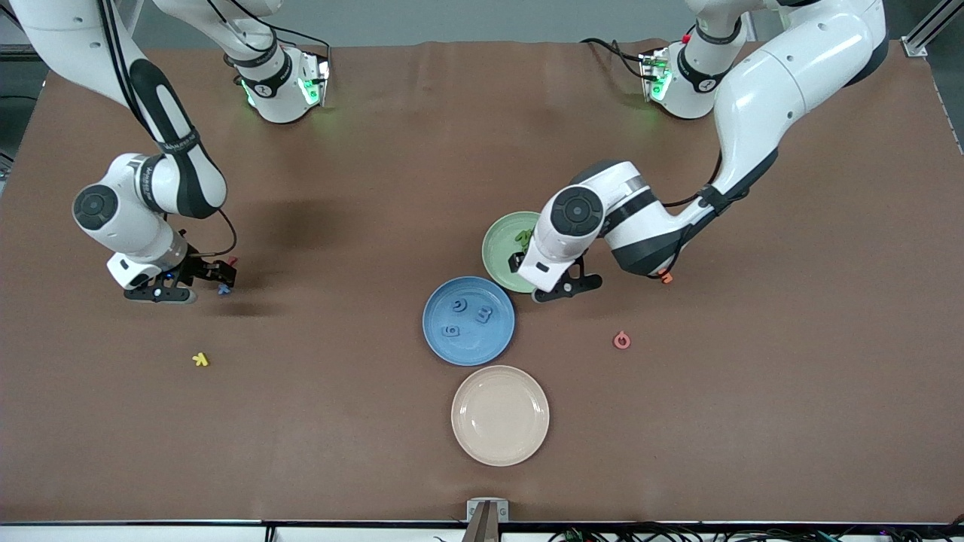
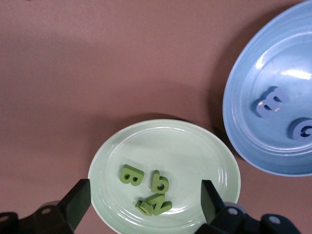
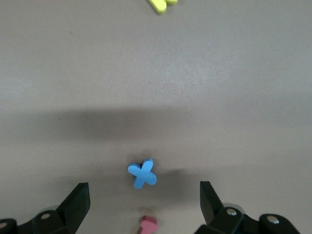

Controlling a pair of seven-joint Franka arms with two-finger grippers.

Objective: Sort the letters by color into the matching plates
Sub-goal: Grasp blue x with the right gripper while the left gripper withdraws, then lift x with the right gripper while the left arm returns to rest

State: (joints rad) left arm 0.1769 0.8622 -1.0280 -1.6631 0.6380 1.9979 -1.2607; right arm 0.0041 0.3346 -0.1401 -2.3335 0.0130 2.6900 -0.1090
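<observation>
A brown table (image 1: 376, 421) is carrying three plates; the left gripper (image 2: 146, 207) is hovering with fingers spread over the green plate (image 2: 195, 146), which is holding four green letters (image 2: 148, 187); the right gripper (image 3: 144, 207) is hovering with fingers spread over a blue X (image 3: 143, 173); the blue plate (image 1: 444, 342) is holding three blue letters (image 1: 471, 316); the right wrist view is showing a pink piece (image 3: 147, 224).

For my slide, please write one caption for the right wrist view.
Open right gripper hovers over a small blue X-shaped foam letter on the brown table.
</observation>
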